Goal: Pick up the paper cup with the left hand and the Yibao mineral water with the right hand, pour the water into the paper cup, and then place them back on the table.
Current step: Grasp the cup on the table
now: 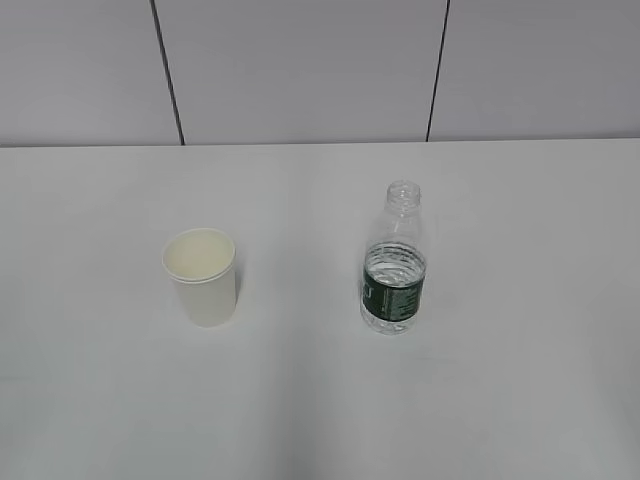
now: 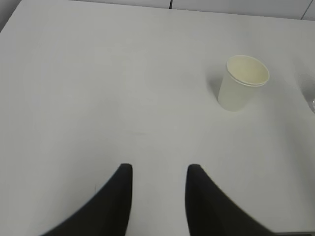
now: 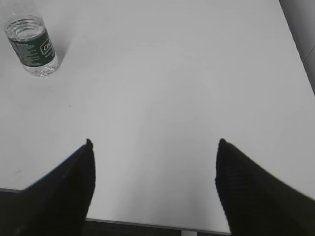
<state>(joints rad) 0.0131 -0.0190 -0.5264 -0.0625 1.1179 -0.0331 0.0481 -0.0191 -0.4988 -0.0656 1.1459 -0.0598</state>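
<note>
The white paper cup (image 1: 202, 275) stands upright left of the middle of the table (image 1: 320, 400). The Yibao mineral water (image 1: 394, 262), a capless clear bottle with a dark green label, stands upright to its right with some water inside. In the left wrist view the paper cup (image 2: 242, 82) is far ahead at the upper right, and my left gripper (image 2: 159, 169) is open over bare table with nothing between its fingers. The right wrist view has the Yibao mineral water (image 3: 32, 45) at the top left; my right gripper (image 3: 154, 143) is wide open near the table's front edge. Neither arm appears in the exterior view.
A grey panelled wall (image 1: 300, 70) runs behind the white table. The table's front edge (image 3: 147, 223) lies just under my right gripper. The table's right edge (image 3: 295, 44) shows at the upper right of the right wrist view.
</note>
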